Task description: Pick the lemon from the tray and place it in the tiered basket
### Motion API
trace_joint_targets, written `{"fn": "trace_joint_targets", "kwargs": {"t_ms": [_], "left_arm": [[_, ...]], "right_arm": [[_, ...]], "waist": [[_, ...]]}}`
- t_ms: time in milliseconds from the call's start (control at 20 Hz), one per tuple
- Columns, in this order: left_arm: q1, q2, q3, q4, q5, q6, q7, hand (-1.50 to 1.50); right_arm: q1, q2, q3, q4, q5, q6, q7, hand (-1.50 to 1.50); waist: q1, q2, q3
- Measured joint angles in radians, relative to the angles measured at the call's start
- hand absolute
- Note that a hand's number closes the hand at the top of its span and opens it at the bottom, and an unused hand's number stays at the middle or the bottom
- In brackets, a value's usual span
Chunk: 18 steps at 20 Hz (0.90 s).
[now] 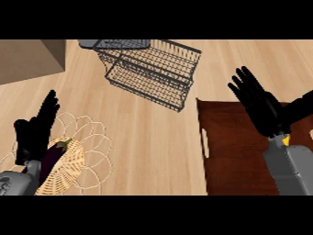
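Observation:
A dark brown tray (230, 151) with cut-out handles lies at the right of the wooden counter. My right hand (267, 110) hovers over it, open, fingers spread and pointing away, thumb out to the right. Only a small yellow sliver of the lemon (286, 139) shows at the wrist; the hand and forearm hide the remainder. The black wire tiered basket (152, 69) stands tilted in view at the top centre, up and left of the tray. My left hand (33, 131) rests open at the lower left, fingers up.
A woven basket (67, 170) on a white wire trivet holds a purple eggplant (50, 158) at the lower left, partly behind my left hand. A brown box (19, 59) fills the top left corner. Bare wood lies between the trivet and the tray.

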<state>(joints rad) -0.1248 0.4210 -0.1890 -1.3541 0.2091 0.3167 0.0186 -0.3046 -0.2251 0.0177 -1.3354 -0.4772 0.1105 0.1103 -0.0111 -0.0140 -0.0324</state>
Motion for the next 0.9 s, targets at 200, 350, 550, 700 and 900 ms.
{"fn": "trace_joint_targets", "kwargs": {"t_ms": [200, 350, 550, 700, 900], "left_arm": [[-0.017, -0.044, -0.023, 0.02, 0.005, -0.062, -0.068, 0.0], [-0.03, -0.066, -0.058, 0.009, 0.018, -0.132, -0.107, 0.0], [-0.027, -0.102, -0.086, 0.019, 0.038, -0.203, -0.14, 0.0], [-0.035, -0.119, -0.085, 0.029, 0.033, -0.227, -0.139, 0.0], [-0.035, -0.129, -0.081, 0.034, 0.029, -0.236, -0.142, 0.0]], "right_arm": [[-0.043, -0.036, -0.031, 0.052, 0.031, -0.028, 0.017, -1.5], [-0.096, -0.096, -0.035, 0.136, 0.114, -0.074, 0.03, -1.5], [-0.108, -0.058, -0.064, 0.247, 0.139, -0.122, -0.039, -1.5], [-0.136, -0.061, -0.088, 0.286, 0.162, -0.129, -0.116, -1.5], [-0.138, -0.169, -0.076, 0.213, 0.214, -0.098, -0.087, -1.5]], "waist": [[0.009, 0.011, 0.02], [0.017, 0.018, 0.024], [0.019, 0.019, 0.03], [0.018, 0.018, 0.031], [0.009, 0.013, 0.031]]}}
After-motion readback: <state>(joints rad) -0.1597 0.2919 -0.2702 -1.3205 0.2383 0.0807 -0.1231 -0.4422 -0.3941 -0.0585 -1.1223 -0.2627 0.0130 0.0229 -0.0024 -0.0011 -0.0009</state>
